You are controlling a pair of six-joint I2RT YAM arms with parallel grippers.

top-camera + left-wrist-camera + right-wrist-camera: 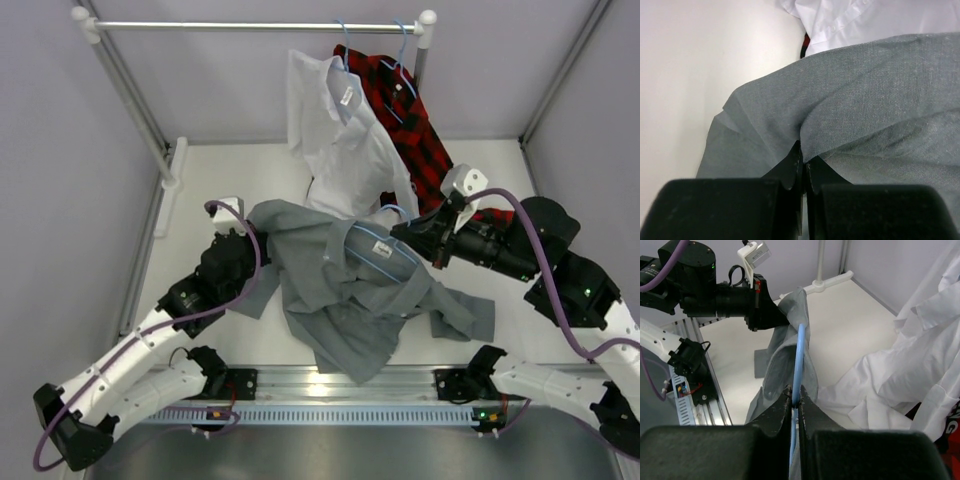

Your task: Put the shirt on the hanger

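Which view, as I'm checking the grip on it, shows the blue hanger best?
Right wrist: the hanger wire runs from the shut right gripper up into the shirt. Top external shows only a blue arc within the shirt; left wrist shows none of it.

Pale lilac walls [230, 80] close in a white tabletop [240, 165]; a white-framed clothes rail [250, 26] spans the back, and glare lies on the aluminium strip [340, 385] in front

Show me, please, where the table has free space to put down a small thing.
Free: the far-left table between the rack foot and the white shirt; the far-right corner beside the plaid shirt. Crowded: the centre, where the left claw pinches the grey shirt and the right claw grips the hanger.
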